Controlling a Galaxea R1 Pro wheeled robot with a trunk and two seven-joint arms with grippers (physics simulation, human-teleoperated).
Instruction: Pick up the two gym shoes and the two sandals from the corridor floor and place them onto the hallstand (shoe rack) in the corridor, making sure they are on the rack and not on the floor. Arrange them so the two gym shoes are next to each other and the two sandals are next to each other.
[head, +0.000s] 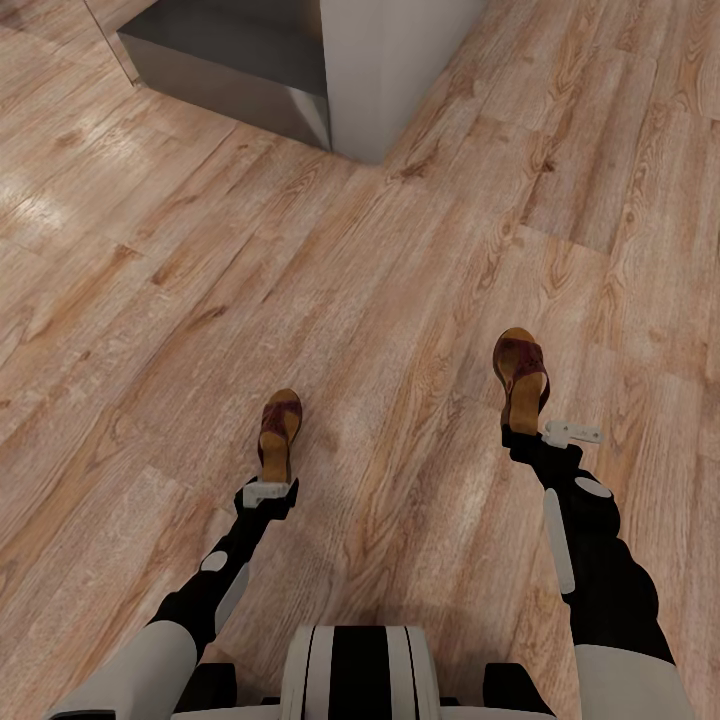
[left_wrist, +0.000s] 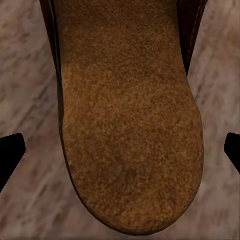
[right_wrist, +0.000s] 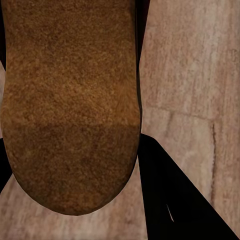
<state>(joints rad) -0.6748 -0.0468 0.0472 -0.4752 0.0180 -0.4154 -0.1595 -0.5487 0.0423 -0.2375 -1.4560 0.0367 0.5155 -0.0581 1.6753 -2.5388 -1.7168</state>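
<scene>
Each arm reaches forward over the floor (head: 380, 280) with a sandal at its tip. The left end effector (head: 268, 490) is open around the heel end of the left sandal (head: 279, 432), which sticks out ahead of it with its dark red strap toward the far end; the sandal lies footbed up, so the tan footbed shows broadly. In the left wrist view that sandal (left_wrist: 127, 115) shows its tan, grainy footbed with the rounded heel nearest the camera, and the dark fingertips (left_wrist: 10, 152) stand at either side of the picture, apart from the sole's outline there. The right end effector (head: 525, 432) grasps the heel end of the right sandal (head: 522, 375), whose footbed faces up with the strap across its far half. In the right wrist view this sandal (right_wrist: 70, 105) again shows its tan footbed, with one black finger (right_wrist: 170, 195) right beside its rounded heel. Only the right sandal is held above the planks; the left one rests on them, well apart from it. At the floor's far edge stands a pale grey unit (head: 390, 70) with a shadowed open recess low on its left side.
</scene>
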